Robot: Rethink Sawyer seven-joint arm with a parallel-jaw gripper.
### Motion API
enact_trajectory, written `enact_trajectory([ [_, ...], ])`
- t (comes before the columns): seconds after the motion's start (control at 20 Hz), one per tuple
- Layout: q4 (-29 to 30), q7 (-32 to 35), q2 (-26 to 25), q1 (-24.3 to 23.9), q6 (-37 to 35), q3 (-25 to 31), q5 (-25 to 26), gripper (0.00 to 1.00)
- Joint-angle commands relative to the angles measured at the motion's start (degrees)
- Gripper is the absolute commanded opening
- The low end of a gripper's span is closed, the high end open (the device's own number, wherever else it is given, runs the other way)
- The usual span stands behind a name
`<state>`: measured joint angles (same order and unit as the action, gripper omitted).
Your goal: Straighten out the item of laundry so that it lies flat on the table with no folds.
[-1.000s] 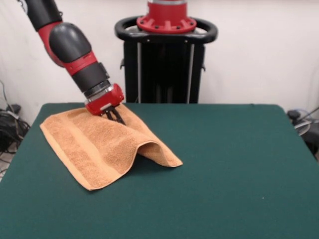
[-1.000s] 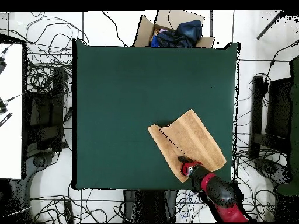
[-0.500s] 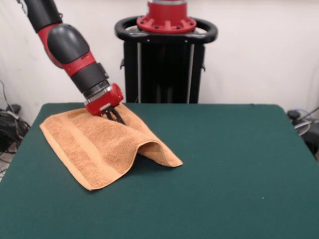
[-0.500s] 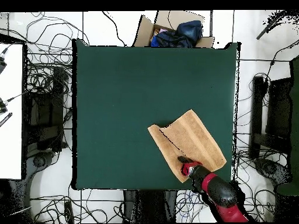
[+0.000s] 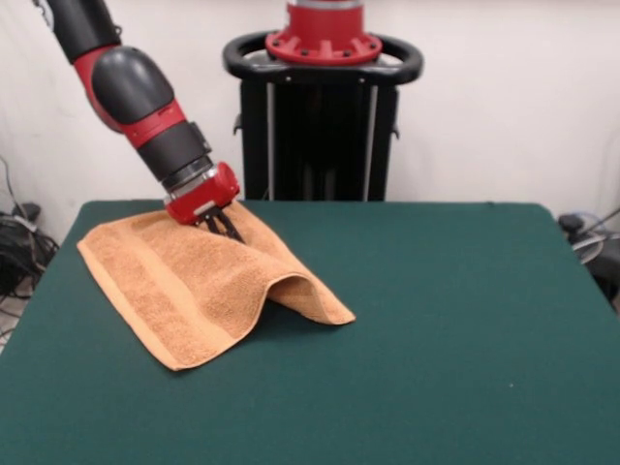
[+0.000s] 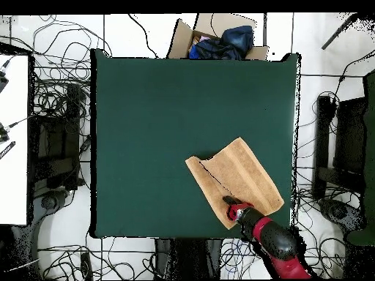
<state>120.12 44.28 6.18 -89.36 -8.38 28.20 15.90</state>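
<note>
The orange-tan towel (image 5: pixel 189 281) lies on the left part of the dark green table (image 5: pixel 436 320), near the robot's side. Its left part lies flat with a woven band showing. Its right part rises in a hump with a fold that runs back toward the gripper. My gripper (image 5: pixel 225 230) comes down at a slant from the upper left and touches the towel near its far edge. In the overhead view the towel (image 6: pixel 238 179) lies near the table's (image 6: pixel 161 117) lower right, with the gripper (image 6: pixel 227 200) at its lower left edge.
The black pedestal (image 5: pixel 323 107) stands behind the table's far edge. In the overhead view a cardboard box (image 6: pixel 183 36) with blue cloth sits beyond the table's top edge, and cables lie on the floor all around.
</note>
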Motion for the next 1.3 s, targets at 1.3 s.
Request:
enact_trajectory([
  [1.3,-1.8,7.9,-9.2,5.2,-2.9,-11.9,5.6,0.0],
])
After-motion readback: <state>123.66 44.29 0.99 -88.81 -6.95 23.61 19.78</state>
